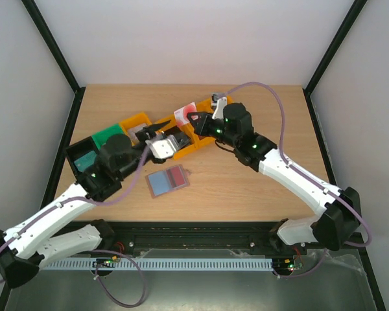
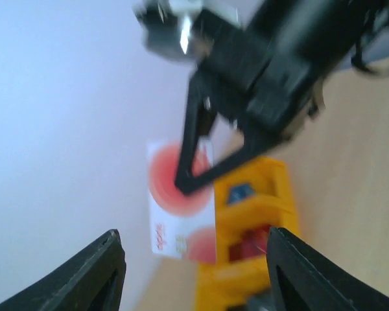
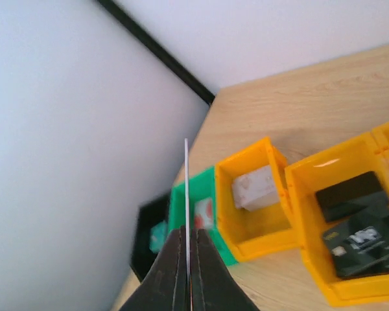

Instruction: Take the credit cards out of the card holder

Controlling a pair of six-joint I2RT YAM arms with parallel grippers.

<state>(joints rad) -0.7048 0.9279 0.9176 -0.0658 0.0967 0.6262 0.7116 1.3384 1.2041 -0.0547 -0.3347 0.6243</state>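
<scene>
Card holder lies open flat on the table, lining up, near side of both grippers and apart from them; a dark red card seems to sit in it, so the job looks part done. From above, the right gripper is pinched on a red-and-white card lifted over the row of bins, with the left gripper just beside it on its left.

Left wrist view: the left gripper has its fingers spread with nothing between them, and the card hangs ahead of them from the closed tips of the right gripper, an orange bin below. The picture is blurred.

Right wrist view: the right gripper is clamped on the card, seen edge-on and upright; the bins lie below and to its right.

I judge the step to be passing this card to the left gripper. Grip looks narrow, at one edge, so move slowly, close the left gripper on the card before letting go, and line the left arm up so the spread fingers do not knock the card.
</scene>
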